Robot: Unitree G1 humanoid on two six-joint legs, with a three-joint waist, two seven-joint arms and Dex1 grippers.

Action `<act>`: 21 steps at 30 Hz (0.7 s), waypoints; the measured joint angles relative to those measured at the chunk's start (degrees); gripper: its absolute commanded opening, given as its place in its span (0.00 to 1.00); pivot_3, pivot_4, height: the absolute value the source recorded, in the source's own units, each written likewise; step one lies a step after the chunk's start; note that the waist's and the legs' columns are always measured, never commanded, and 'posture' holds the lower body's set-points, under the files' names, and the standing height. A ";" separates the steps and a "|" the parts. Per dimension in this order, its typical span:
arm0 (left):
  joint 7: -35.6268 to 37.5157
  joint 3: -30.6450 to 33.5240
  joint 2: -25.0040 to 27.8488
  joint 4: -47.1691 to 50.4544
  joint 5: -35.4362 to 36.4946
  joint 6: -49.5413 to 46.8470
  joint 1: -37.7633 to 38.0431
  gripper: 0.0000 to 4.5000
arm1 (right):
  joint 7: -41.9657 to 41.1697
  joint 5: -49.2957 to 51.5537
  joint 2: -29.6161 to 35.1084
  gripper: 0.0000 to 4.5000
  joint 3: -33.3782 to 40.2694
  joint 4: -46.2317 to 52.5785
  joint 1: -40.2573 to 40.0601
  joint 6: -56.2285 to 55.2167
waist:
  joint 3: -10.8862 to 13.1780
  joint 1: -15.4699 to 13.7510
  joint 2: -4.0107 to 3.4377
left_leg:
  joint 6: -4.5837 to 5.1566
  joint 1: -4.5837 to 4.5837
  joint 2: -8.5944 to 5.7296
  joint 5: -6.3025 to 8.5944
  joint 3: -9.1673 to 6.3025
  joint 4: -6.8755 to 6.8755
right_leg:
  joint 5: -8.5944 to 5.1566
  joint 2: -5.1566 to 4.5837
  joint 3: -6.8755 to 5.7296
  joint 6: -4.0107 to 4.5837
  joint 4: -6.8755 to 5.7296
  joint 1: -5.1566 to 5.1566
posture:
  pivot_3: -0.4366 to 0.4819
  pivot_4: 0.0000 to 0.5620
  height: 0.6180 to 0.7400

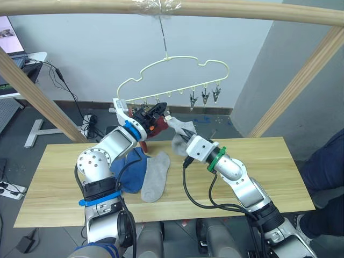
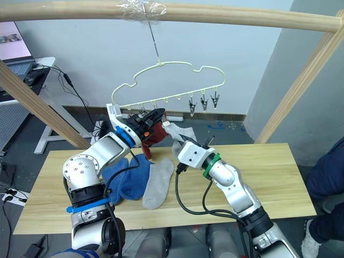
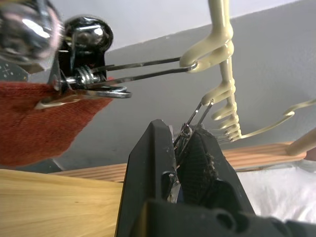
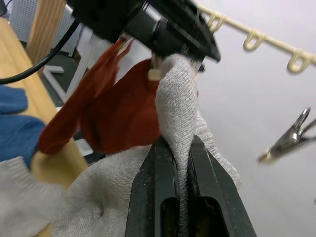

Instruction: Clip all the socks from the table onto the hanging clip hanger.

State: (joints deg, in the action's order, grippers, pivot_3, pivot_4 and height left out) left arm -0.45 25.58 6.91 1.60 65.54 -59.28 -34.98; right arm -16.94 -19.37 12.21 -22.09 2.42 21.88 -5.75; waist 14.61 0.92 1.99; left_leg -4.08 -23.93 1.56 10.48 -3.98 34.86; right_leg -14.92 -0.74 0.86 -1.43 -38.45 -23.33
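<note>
Hanger: the pale-yellow clip hanger [image 1: 177, 75] hangs by its metal hook from the wooden pole [image 1: 226, 11] across the top, well above the table.
Clips, right end: three grey clips [image 1: 204, 98] hang free and empty, with open air below them down to the table.
Clips, left end: the row of clips here is crowded by the left gripper and the hanging socks.
Left gripper: the left gripper [image 3: 185, 148] is raised to the hanger's lower bar, its two black fingers pressed together on a metal clip [image 3: 190, 129].
Red socks: rust-red socks [image 1: 153, 129] hang from the left end of the hanger, just beside the left gripper; one [image 3: 44, 116] is seen held in a clip.
Right gripper: the right gripper [image 4: 181, 170] is lifted beside the left one, its fingers closed on a light grey sock [image 4: 180, 113], whose upper edge reaches the left gripper and touches the red fabric.
Table: the table [image 1: 258, 166] is bare wood on its right half and along its front edge.
Socks on table: the blue socks [image 1: 134, 172] lie bunched on the left half, and a second grey sock [image 1: 156, 176] lies flat just beside them, touching their right edge.
Right edge: a person [image 1: 325, 166] in dark blue stands near the table's right end.
</note>
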 measured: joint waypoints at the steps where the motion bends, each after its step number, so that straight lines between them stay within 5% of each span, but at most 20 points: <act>1: 0.02 -0.09 0.07 0.01 0.04 0.04 0.05 0.05 | 0.23 -0.27 -0.01 0.00 0.02 0.00 0.09 -0.20 | 0.00 -0.08 0.00 | 0.00 0.00 0.00 0.00 0.00 0.00 | 0.00 0.00 0.01 0.00 0.02 0.00 | 0.56 0.43 1.00; 21: -0.19 -1.25 0.53 -0.01 1.40 2.16 0.22 0.05 | 0.85 -2.37 -2.78 0.00 -1.76 -2.75 2.30 -1.81 | 0.00 -0.82 0.00 | -0.01 -0.19 0.01 0.01 -0.02 -0.08 | 0.05 -0.01 -0.04 -0.05 0.43 0.00 | 0.56 0.43 1.00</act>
State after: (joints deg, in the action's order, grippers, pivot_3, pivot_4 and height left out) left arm -0.64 24.33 7.44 1.60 66.94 -57.12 -34.75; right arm -16.09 -21.74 9.43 -23.84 -0.33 24.18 -7.56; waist 14.61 0.10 1.99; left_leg -4.09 -24.12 1.58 10.49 -4.00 34.78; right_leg -14.86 -0.76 0.82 -1.48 -38.02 -23.33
